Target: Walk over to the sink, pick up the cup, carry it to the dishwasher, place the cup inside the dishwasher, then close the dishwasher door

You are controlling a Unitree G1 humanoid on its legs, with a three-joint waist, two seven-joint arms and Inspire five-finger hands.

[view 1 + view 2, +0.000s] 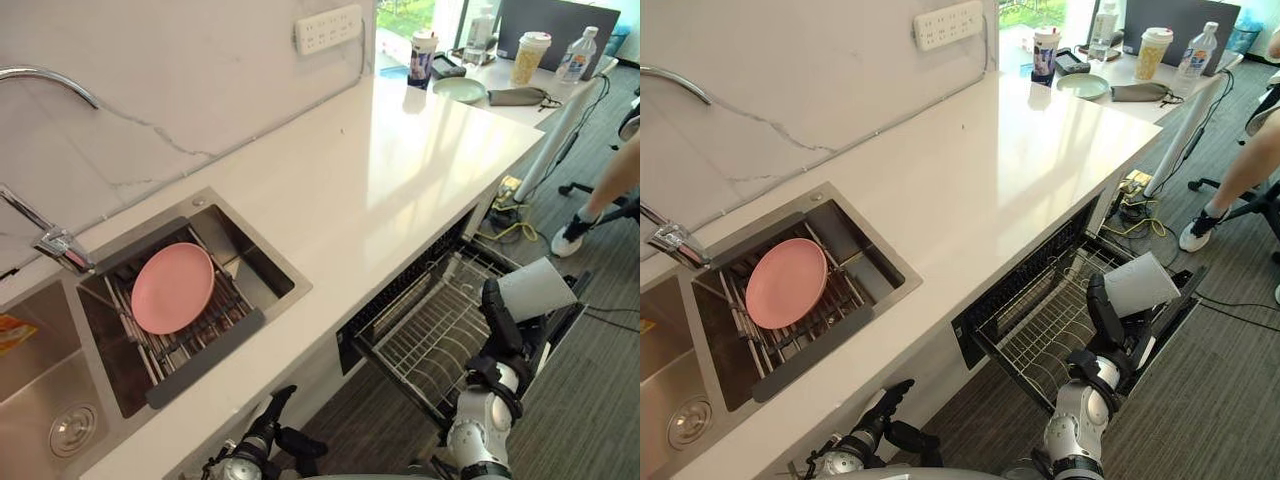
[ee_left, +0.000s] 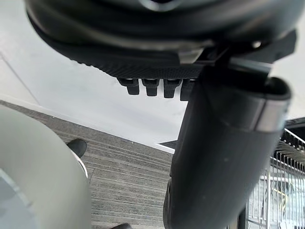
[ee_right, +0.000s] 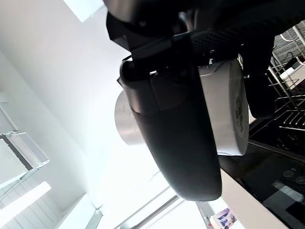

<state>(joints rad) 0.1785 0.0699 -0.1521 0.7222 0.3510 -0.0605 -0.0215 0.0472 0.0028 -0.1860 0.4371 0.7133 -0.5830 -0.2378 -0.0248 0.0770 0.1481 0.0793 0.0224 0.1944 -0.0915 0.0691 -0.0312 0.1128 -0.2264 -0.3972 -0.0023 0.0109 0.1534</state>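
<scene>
A white cup [image 1: 537, 288] lies tilted in my right hand [image 1: 500, 325], whose fingers and thumb curl round it; the right wrist view shows the cup [image 3: 224, 109] behind the dark thumb. The hand holds it above the outer end of the dishwasher's pulled-out wire rack [image 1: 425, 335], over the lowered door [image 1: 1165, 320]. My left hand [image 1: 268, 430] hangs low in front of the counter, below the sink [image 1: 215, 290], with relaxed fingers [image 2: 152, 87] and nothing in it.
A pink plate [image 1: 173, 287] rests on a rack in the sink. The white countertop [image 1: 400, 170] runs to the far right, where cups, a bottle [image 1: 577, 55] and a green plate [image 1: 460, 89] stand. A person's leg and shoe [image 1: 575, 235] are beyond the dishwasher.
</scene>
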